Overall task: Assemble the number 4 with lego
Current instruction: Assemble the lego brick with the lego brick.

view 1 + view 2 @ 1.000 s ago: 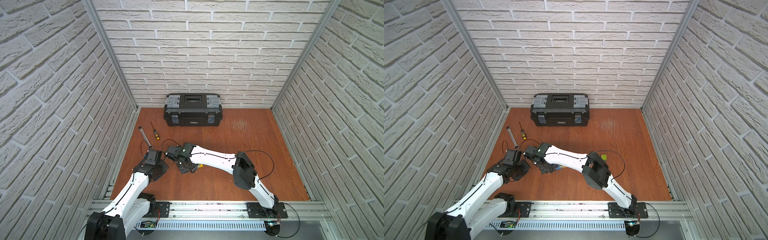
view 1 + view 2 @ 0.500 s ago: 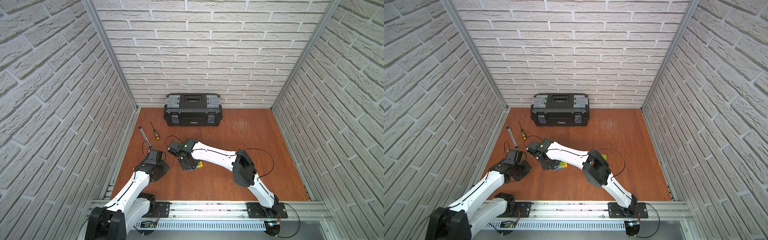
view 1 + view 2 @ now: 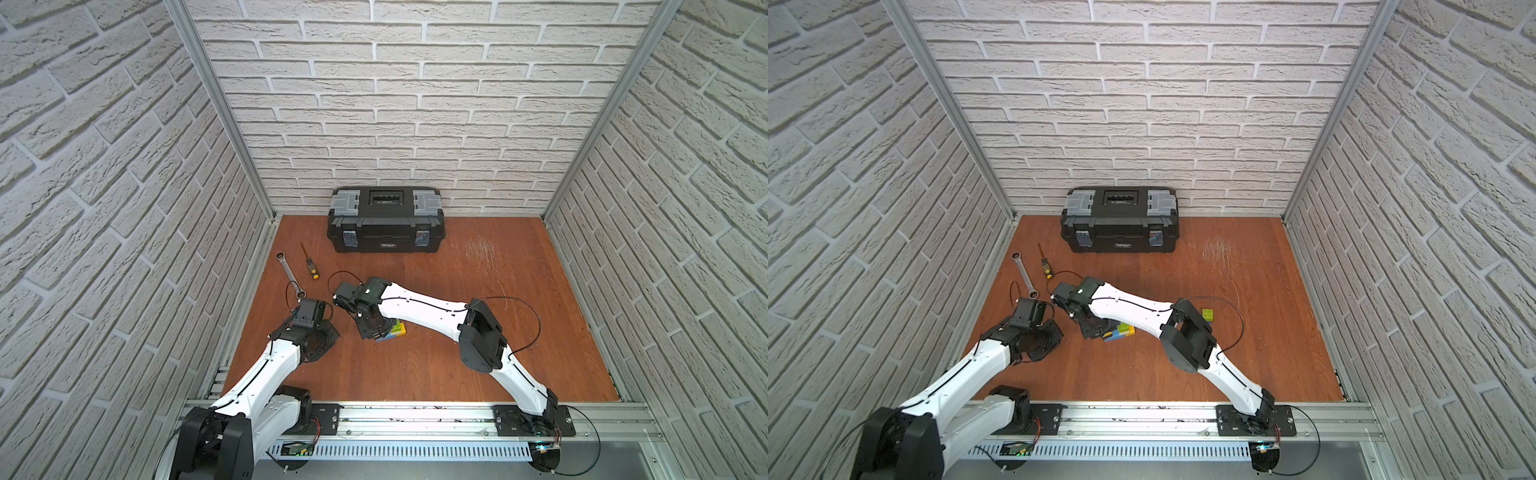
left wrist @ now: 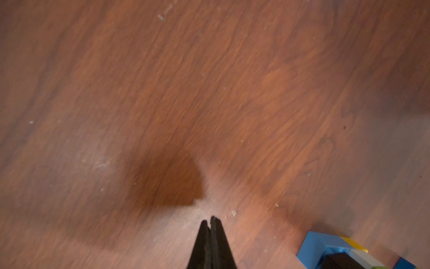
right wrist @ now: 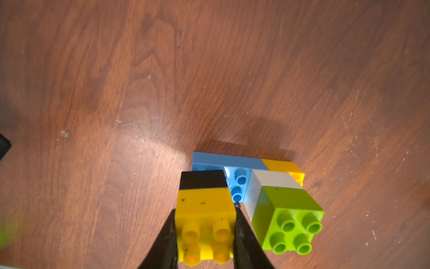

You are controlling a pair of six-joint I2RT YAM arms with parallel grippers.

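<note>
I'm gripping the yellow brick (image 5: 203, 202) between my right gripper's (image 5: 205, 223) fingers, atop the black brick (image 5: 202, 179) of the number 4 (image 5: 232, 160), which is sitting on the floor (image 5: 139, 81). My left gripper (image 4: 211, 221) is hovering near it, fingers pressed together, empty.

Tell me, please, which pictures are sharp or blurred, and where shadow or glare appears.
Left wrist view: the wooden floor is sharp, with a dark shadow ahead of the shut left pincer. Right wrist view: sharp, the lego casts a soft shadow, and pale glare lies on the floor beside it. Both top views: sharp and evenly lit.
</note>
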